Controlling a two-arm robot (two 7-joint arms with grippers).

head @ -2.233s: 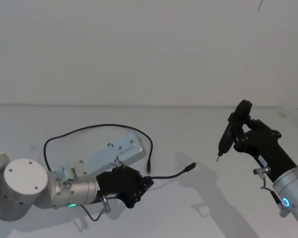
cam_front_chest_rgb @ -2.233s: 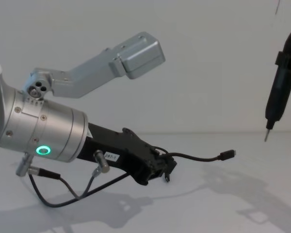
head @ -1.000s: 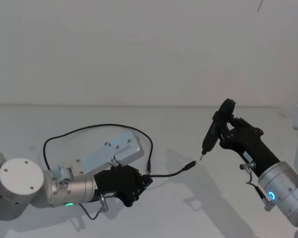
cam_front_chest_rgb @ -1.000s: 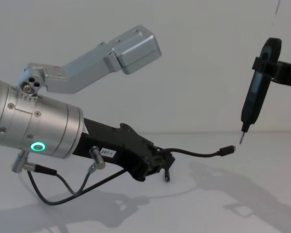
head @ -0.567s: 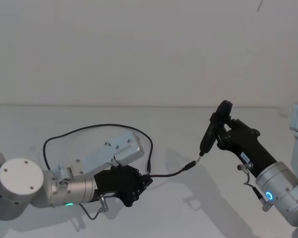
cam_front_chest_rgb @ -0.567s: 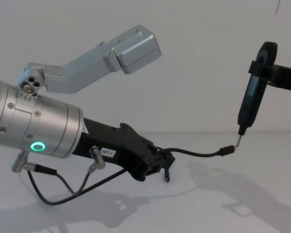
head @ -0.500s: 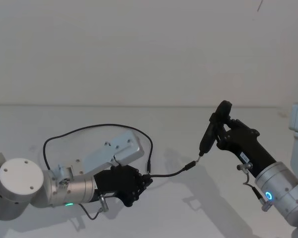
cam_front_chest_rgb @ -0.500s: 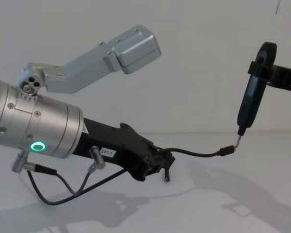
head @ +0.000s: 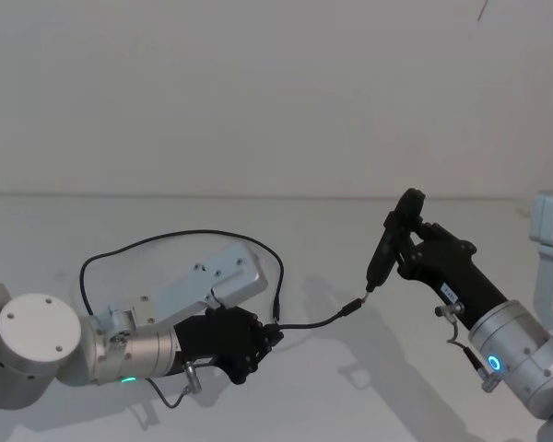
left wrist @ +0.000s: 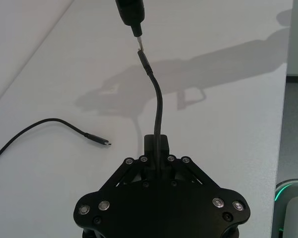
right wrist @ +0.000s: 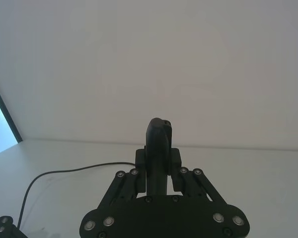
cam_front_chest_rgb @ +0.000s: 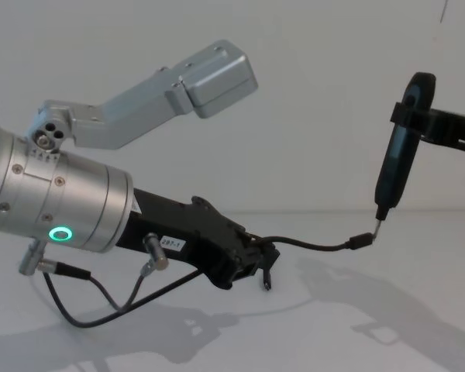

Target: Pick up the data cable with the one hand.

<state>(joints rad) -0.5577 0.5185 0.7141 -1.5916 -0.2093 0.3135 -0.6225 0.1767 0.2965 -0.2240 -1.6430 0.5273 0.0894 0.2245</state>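
Black and angular, the left end effector [cam_front_chest_rgb: 248, 263] on its thick silver wrist sits nearest, low over the white surface [head: 369, 396], clamped on the long thin black data cable [head: 309, 323] a short way from one plug. That free end arches forward to the plug [cam_front_chest_rgb: 362, 241], which meets the thin metal pin of the slim black upright tool [cam_front_chest_rgb: 395, 170] gripped by the right end effector [head: 415, 249]. Behind, the cable's long loop [head: 166, 241] trails on the surface, its other plug [left wrist: 103, 142] lying loose. A lift from here could likely drag that loop or snag the pin. Open room lies all around, to the far wall.
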